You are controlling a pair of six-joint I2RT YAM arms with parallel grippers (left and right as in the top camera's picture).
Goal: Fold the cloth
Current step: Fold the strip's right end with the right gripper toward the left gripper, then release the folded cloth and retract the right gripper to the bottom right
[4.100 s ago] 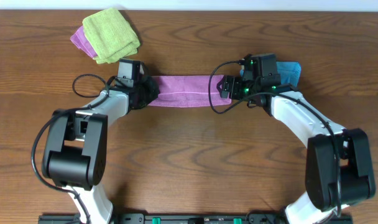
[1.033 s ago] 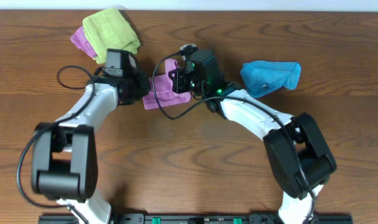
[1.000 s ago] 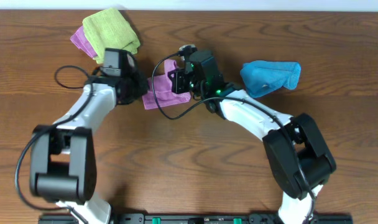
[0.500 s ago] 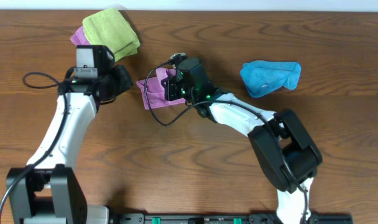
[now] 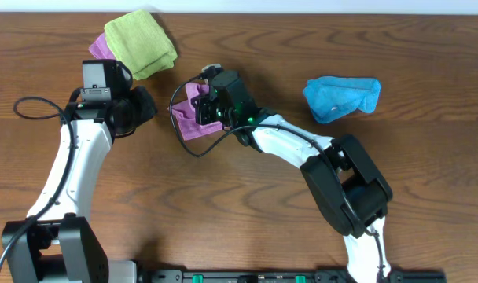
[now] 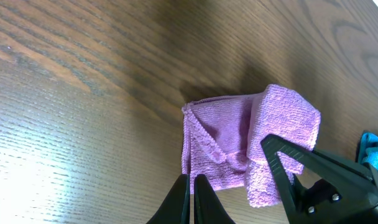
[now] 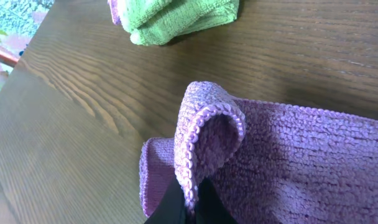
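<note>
The lilac cloth [image 5: 189, 126] lies bunched in a small folded heap left of the table's centre. My right gripper [image 5: 204, 110] is over it, shut on a hemmed edge that curls up in a loop between the fingertips [image 7: 190, 204]; the rest of the cloth [image 7: 301, 155] spreads flat behind. My left gripper [image 5: 148, 108] is just left of the heap, shut with nothing in it [image 6: 190, 186], its tips raised well clear of the cloth [image 6: 226, 143]. The right gripper's dark fingers [image 6: 313, 177] show on the heap's right side.
A lime-green folded cloth [image 5: 141, 43] sits at the back left on top of another purple cloth [image 5: 97, 49]; the green cloth [image 7: 176, 15] also shows ahead of the right wrist. A bright blue cloth [image 5: 341, 96] lies to the right. Bare wood surrounds the heap.
The right gripper has carried its end of the cloth leftward over the rest. The left gripper has let go of the cloth and drawn back to the left.
</note>
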